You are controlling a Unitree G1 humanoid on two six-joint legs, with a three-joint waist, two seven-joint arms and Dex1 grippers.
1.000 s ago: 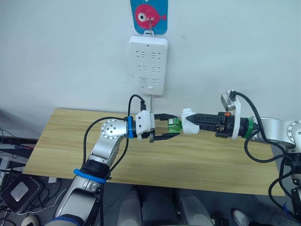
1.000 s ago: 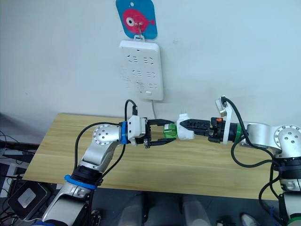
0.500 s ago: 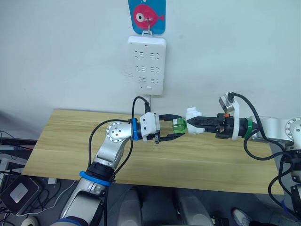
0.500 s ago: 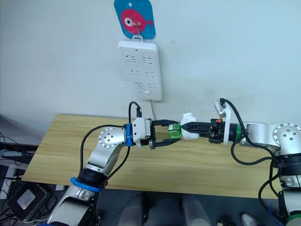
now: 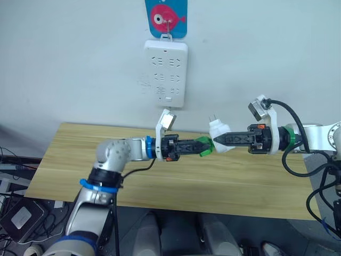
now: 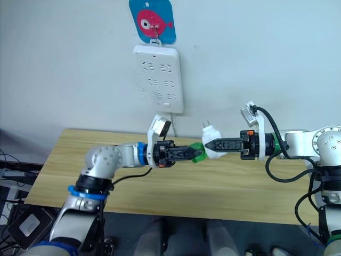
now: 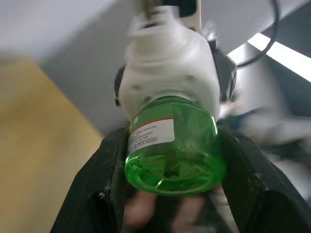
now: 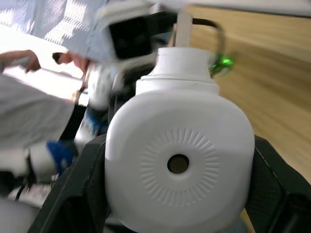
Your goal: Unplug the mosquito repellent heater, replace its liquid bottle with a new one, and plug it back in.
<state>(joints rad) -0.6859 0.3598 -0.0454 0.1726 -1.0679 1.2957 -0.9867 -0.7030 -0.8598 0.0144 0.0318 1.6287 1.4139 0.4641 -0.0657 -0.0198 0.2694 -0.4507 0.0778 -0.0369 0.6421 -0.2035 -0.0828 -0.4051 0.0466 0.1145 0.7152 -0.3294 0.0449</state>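
Two grippers meet above the wooden table, below the wall power strip. My left gripper is clamped on the green liquid bottle. My right gripper is closed around the mosquito repellent heater, prongs tilted upward, bottle seated in it.

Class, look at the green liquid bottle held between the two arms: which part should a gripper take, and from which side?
Grip the green bottle across its round body, coming end-on from its base, opposite the white heater. Its neck is hidden inside the heater, so only the body is free; the left gripper holds it there.
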